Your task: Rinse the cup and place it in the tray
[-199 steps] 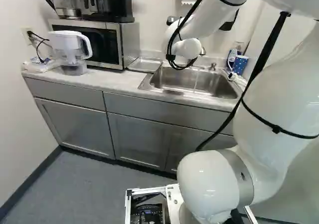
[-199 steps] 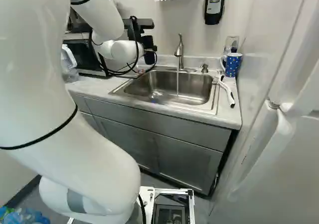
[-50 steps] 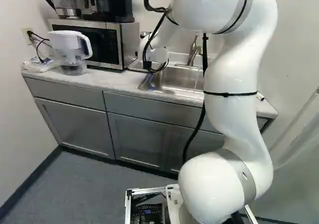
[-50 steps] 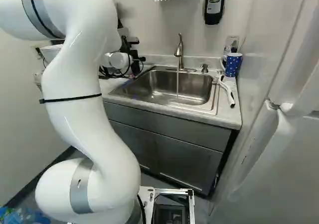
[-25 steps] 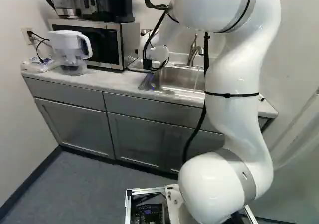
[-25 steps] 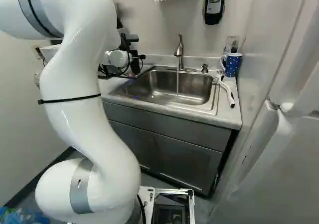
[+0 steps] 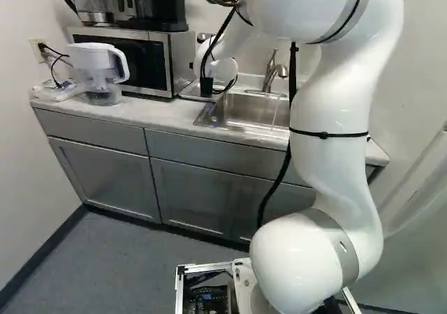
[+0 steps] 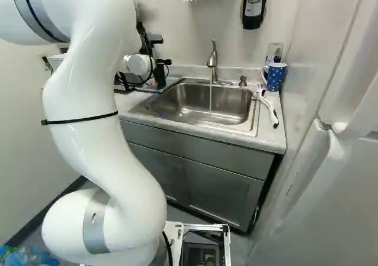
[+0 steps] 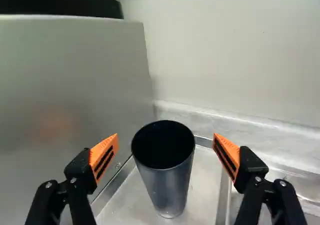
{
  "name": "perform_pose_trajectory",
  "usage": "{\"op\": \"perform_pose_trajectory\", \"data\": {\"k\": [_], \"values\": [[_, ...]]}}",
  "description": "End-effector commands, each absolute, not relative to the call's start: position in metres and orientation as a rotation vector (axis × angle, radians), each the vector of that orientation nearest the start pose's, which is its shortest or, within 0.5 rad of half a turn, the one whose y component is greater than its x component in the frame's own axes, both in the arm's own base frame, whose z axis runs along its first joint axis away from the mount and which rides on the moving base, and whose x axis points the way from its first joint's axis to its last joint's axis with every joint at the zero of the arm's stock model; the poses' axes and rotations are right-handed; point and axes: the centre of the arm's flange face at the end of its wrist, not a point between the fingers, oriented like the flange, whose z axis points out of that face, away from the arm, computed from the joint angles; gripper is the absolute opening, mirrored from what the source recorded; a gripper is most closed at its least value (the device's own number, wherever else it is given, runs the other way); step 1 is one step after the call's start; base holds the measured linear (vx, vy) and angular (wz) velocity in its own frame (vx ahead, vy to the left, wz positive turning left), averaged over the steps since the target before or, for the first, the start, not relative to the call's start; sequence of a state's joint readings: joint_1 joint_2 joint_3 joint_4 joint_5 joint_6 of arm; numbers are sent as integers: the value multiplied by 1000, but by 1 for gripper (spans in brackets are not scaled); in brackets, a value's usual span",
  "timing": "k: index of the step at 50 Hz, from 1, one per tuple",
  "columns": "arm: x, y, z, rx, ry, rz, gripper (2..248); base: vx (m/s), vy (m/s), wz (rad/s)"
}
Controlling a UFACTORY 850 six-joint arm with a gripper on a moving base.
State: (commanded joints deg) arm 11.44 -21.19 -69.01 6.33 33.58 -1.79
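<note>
The gripper (image 9: 166, 155) is released, its fingers (image 9: 231, 151) spread either side of the dark tumbler (image 9: 168, 189), upright in the tray (image 9: 206, 185). With the wall (image 8: 177, 23) at twelve o'clock, the faucet (image 8: 213, 60) runs at three. Placing looks done, rinsing presumably; backing away remains.

No text, label, brand, number or sign can be read in the left base view, the right base view or the wrist view (any print there is too small or unclear to make out).
</note>
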Motion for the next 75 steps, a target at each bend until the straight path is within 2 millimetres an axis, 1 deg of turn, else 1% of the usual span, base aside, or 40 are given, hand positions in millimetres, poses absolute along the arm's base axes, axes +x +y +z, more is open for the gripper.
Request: {"op": "perform_pose_trajectory", "data": {"k": [21,27,69,75], "values": [[633,122,563,-2250,-95,-2003,247,0,0,0],[630,118,570,-2242,-87,-2017,247,0,0,0],[594,53,621,-2210,24,-2137,247,0,0,0],[589,44,623,-2215,40,-2147,247,0,0,0]]}}
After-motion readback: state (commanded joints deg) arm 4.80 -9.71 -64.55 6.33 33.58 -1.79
